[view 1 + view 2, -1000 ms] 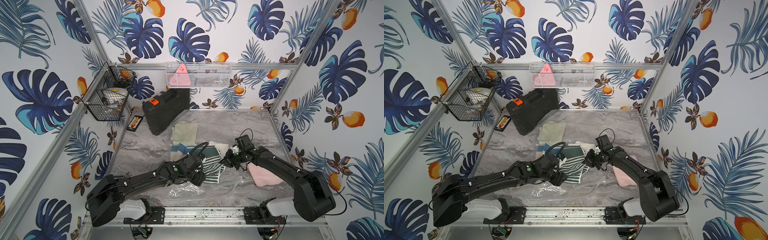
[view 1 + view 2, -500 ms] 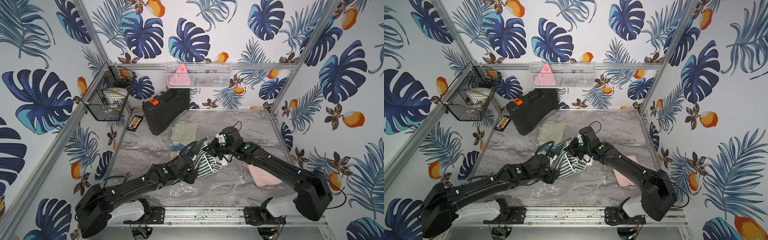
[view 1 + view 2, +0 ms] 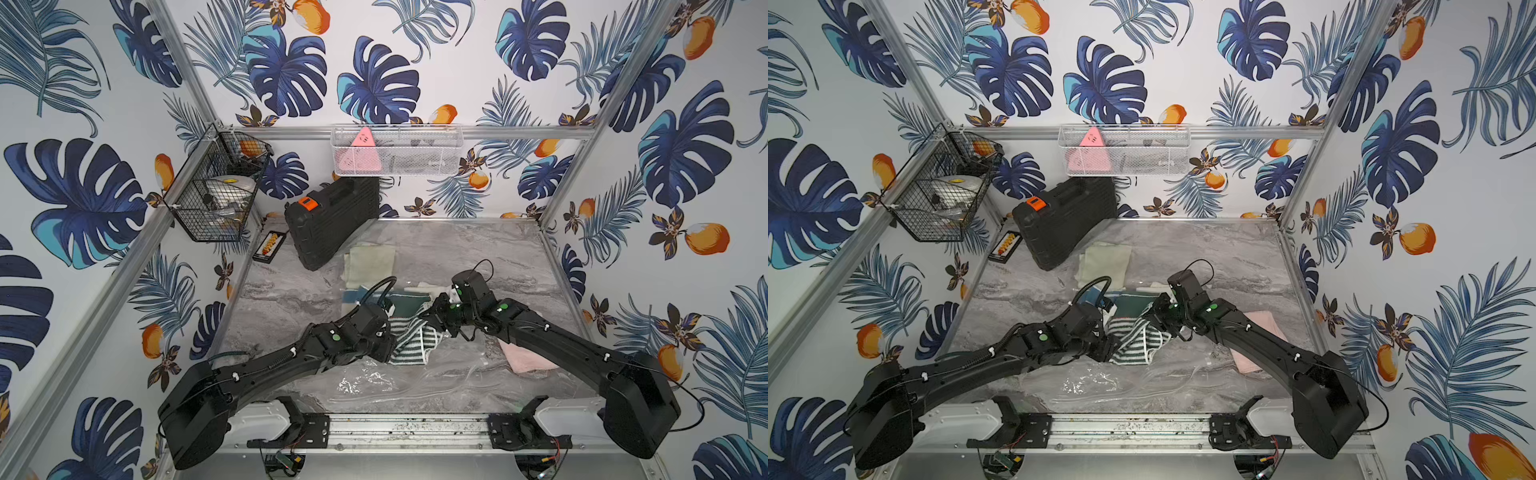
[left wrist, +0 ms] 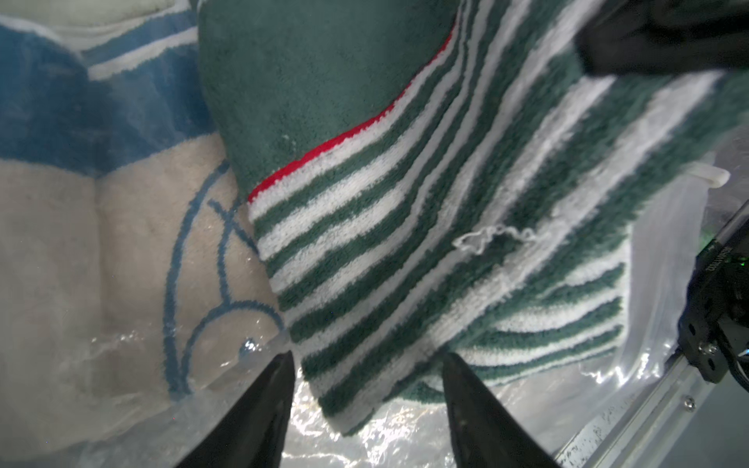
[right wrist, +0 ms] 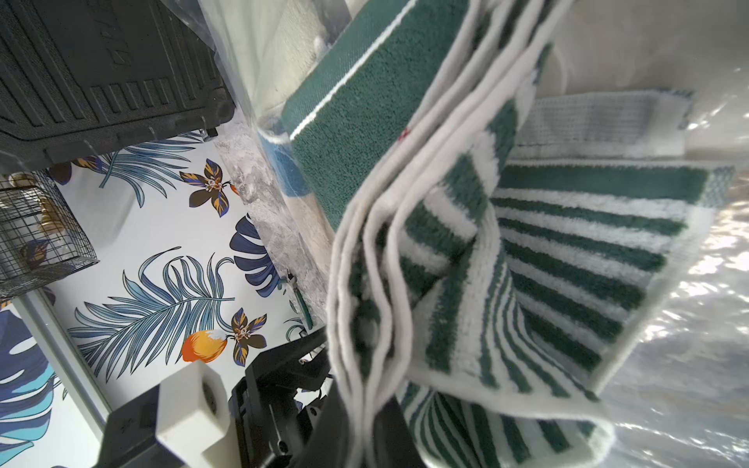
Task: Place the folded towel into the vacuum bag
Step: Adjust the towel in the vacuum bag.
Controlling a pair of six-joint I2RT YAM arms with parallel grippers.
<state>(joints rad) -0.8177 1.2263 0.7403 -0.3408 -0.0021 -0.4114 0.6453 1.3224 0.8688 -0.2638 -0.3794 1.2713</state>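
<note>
Lower in the frame than a moment ago, the right pincer (image 3: pixel 430 318) squeezes the striped towel (image 3: pixel 409 347). Its bottom edge lies on the clear vacuum bag (image 3: pixel 365 380), lower middle. The left pincer (image 4: pixel 364 356) is spread wide by the towel.

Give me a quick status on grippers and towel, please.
Right gripper shut on striped towel, one edge lifted. Left gripper open by its lower corner. Vacuum bag beneath; dark green towel alongside.

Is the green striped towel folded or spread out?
Folded: the right gripper pinches stacked layers of the towel, the rest draping onto the vacuum bag.
</note>
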